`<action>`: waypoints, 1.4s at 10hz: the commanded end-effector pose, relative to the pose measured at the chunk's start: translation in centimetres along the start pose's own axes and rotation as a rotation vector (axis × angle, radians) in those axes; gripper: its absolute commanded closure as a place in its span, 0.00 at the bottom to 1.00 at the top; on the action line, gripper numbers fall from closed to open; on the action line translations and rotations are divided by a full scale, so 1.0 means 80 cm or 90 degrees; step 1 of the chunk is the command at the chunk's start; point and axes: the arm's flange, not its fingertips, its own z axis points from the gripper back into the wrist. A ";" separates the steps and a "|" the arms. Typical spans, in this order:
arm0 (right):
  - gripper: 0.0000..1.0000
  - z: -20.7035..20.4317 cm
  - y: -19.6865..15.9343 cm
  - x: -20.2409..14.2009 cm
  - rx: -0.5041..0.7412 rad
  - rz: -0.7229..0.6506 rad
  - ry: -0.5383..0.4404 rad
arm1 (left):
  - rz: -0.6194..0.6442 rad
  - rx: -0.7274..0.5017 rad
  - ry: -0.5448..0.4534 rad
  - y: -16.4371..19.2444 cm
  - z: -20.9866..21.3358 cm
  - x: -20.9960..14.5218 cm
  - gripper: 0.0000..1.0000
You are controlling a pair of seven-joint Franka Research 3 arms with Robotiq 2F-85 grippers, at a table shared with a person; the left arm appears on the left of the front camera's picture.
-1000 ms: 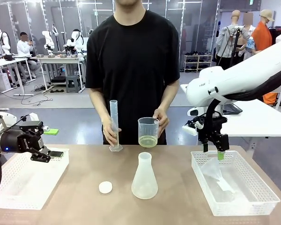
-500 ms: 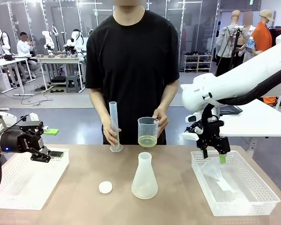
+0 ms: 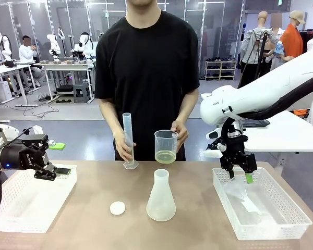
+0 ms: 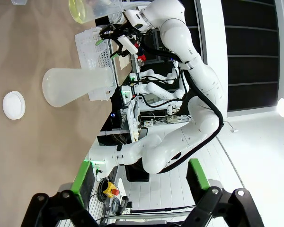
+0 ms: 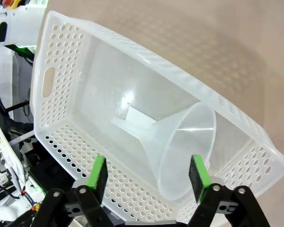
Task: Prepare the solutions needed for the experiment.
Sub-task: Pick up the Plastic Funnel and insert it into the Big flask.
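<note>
White mesh basket, left point(image 3: 21, 208): the left gripper point(image 3: 56, 173) hangs over its far edge, jaws spread wide and holding nothing; best left parked there.
White cap point(image 3: 117, 208): lies on the table just left of the conical flask point(image 3: 160, 197); no part in this step.
Person's hands point(image 3: 123, 149): 1 steadies the graduated cylinder point(image 3: 127, 138), the other is at the beaker point(image 3: 166, 146) behind the flask; whether the beaker stands on the table or is lifted is hard to tell.
Solution point(image 3: 165, 156): a shallow yellow-green layer in the bottom of that beaker.
Right gripper point(image 5: 148, 172): hovers over the right basket point(image 3: 295, 221), its 2 green pads apart, gripping nothing.
Step in hand: judged to be picking up the funnel point(image 5: 180, 146), which lies on its side in that basket.
How to do it well: descend straight, put 1 pad inside the wide rim and 1 outside, squeeze gently since thin plastic flexes, then lift clear of the basket wall.
Solution to right gripper: well apart, off to the gripper's left.
</note>
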 end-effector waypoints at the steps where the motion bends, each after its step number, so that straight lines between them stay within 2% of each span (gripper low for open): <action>1: 0.37 0.004 -0.009 -0.006 0.018 0.009 -0.001 | -0.007 -0.007 -0.005 -0.002 -0.002 0.001 0.00; 8: 1.00 -0.005 -0.020 -0.007 0.027 0.000 -0.008 | -0.007 -0.007 -0.005 -0.002 -0.002 0.001 0.00; 11: 1.00 -0.007 -0.017 -0.003 0.025 -0.008 -0.012 | -0.007 -0.007 -0.005 -0.002 -0.002 0.001 0.00; 14: 1.00 0.013 0.013 0.022 0.002 -0.078 -0.028 | -0.007 -0.007 -0.005 -0.002 -0.002 0.001 0.00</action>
